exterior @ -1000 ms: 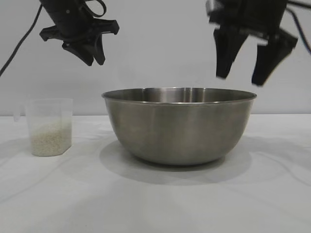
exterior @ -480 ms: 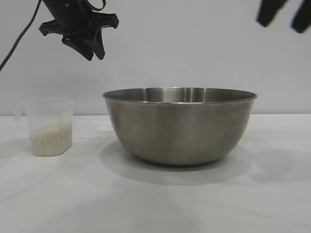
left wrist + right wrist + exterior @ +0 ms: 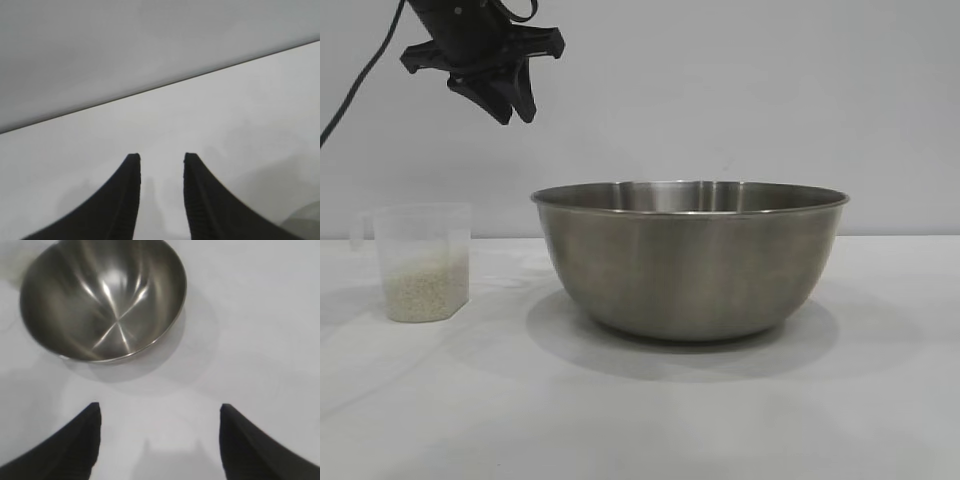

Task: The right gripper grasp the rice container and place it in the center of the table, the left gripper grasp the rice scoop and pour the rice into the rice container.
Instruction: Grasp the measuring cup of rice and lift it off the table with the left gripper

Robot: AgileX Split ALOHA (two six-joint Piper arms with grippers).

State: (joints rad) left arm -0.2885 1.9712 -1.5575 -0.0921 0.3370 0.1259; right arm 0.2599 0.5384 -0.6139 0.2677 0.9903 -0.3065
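Rice scoop (image 3: 421, 262) is looking light, thin-walled and tippy; its side handle is offering the safest hold. Left gripper (image 3: 510, 108) is hovering narrowly parted, empty; right gripper (image 3: 159, 412) is gaping wide, empty.

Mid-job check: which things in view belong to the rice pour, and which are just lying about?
Belongs to the job:
- rice container, standing empty on the table
- rice scoop holding rice, beside the container, apart from it
- left gripper, raised above the scoop, holding nothing
- right gripper, open, clear of the container

Just lying about:
- nothing else on the cloth
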